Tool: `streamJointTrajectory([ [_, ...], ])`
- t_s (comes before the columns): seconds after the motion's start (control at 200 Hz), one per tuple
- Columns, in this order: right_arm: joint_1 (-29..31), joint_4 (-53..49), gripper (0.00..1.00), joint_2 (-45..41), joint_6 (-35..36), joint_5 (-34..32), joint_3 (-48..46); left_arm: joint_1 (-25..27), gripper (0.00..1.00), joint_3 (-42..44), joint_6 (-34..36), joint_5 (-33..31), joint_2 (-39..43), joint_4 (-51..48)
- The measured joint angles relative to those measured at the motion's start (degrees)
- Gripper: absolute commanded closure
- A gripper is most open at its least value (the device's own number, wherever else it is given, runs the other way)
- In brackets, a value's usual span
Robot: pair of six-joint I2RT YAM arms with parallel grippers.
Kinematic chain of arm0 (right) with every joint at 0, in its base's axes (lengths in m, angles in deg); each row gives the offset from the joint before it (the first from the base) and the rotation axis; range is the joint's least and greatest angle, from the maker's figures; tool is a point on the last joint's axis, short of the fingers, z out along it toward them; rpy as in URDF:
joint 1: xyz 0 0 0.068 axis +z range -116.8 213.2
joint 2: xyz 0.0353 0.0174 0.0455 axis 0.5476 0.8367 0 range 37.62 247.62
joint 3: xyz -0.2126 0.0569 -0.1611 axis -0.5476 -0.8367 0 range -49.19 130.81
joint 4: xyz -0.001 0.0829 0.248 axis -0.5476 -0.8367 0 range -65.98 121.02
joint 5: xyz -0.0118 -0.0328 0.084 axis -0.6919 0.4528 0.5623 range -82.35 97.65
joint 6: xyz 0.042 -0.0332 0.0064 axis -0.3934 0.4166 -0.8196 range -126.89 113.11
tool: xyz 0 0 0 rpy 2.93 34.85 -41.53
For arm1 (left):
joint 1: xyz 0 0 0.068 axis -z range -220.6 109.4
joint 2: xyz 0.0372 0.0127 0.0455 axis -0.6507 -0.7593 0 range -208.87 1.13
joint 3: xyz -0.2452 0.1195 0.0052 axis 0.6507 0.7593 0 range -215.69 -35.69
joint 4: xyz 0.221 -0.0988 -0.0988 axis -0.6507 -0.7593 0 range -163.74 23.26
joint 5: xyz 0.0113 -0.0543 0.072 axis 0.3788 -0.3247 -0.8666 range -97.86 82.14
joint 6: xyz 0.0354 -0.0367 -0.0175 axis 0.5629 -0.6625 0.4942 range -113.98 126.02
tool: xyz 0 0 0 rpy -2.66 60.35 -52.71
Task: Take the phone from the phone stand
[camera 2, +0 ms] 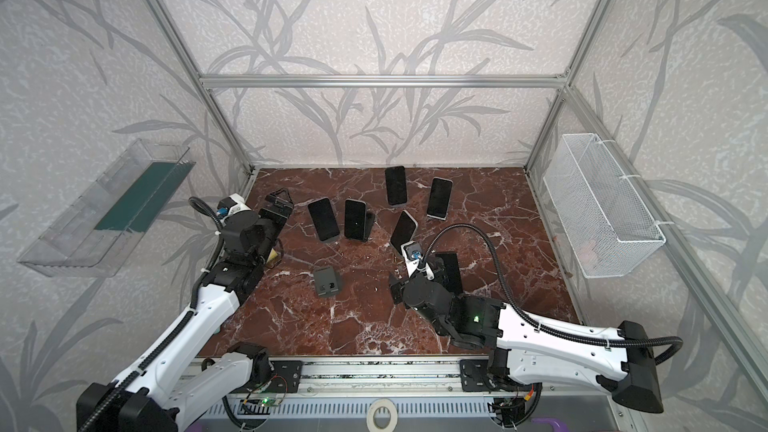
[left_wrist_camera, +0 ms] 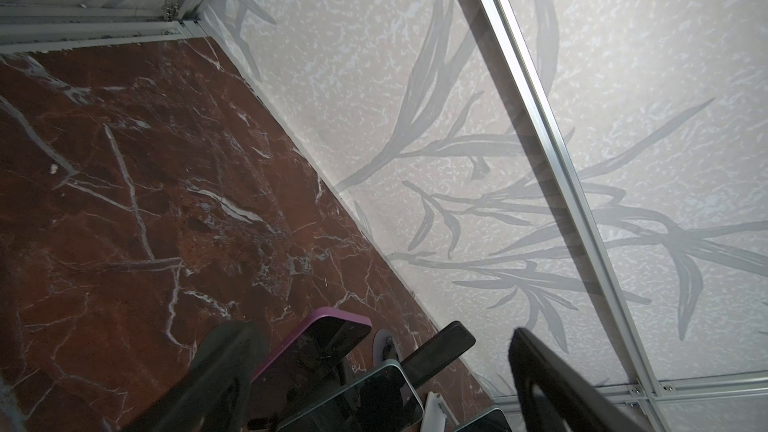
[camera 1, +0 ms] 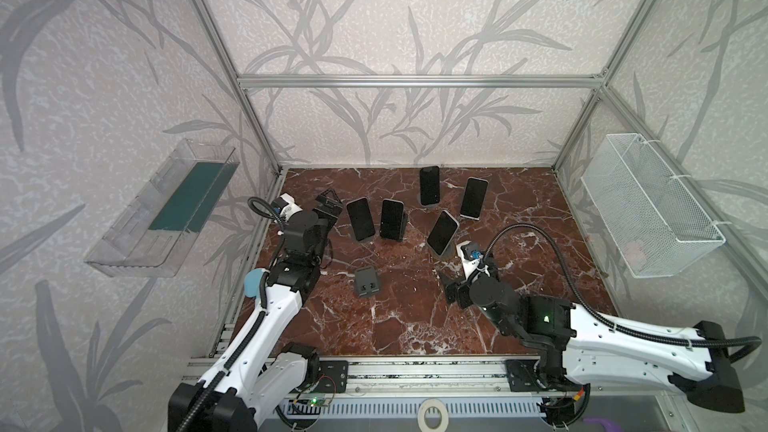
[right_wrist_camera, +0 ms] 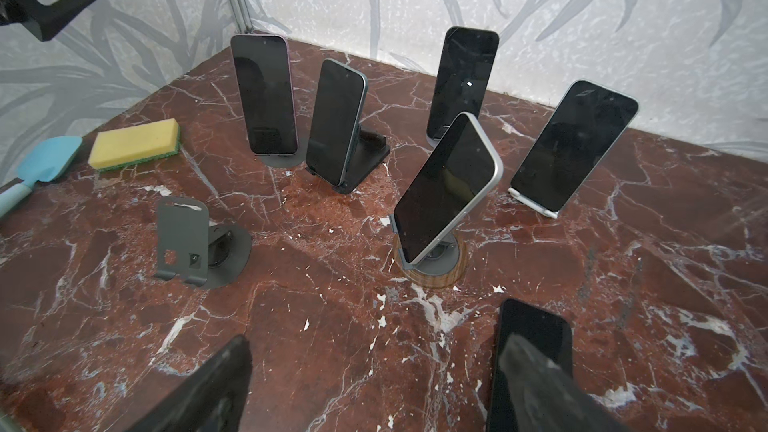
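Hovering over the marble table (right_wrist_camera: 665, 284), both grippers stand open and empty.
The right gripper (right_wrist_camera: 374, 347) has its fingers spread wide; the black phone (right_wrist_camera: 536, 322) lies flat on the table just beside one finger, well apart from the empty grey phone stand (right_wrist_camera: 187, 238). The left gripper (left_wrist_camera: 376, 330) is spread too, holding nothing. Five more phones (right_wrist_camera: 446, 189) lean on stands.

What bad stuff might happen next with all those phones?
1. The open left gripper is near the purple phone. A clumsy grab might tip it into the teal phone close beside it.
2. The open right gripper hangs by the flat phone and might scrape it along the table.
3. Reaching forward, it might knock the tilted phone off its wooden stand.
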Motion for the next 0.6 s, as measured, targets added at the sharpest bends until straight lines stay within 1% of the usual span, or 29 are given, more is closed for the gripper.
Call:
streamJointTrajectory([
  [0.13, 0.0, 1.9, 0.07, 2.0, 0.0, -2.7, 1.7, 0.0, 0.09, 0.0, -1.2, 2.8, -2.3, 0.7],
  [0.35, -0.7, 4.5, 0.07, 8.0, 3.1, -2.5, 9.4, 0.0, 0.09, -0.1, -2.3, 7.1, -5.1, 0.7],
  [0.465, -2.4, 5.4, 0.07, 11.4, 4.6, 0.2, 13.7, 0.0, 0.08, -0.4, -1.8, 8.1, -4.8, 0.7],
  [0.6, -4.2, 6.2, 0.09, 16.7, 4.3, 6.4, 19.0, -0.2, 0.08, -0.4, -0.7, 6.8, -3.1, 0.6],
])
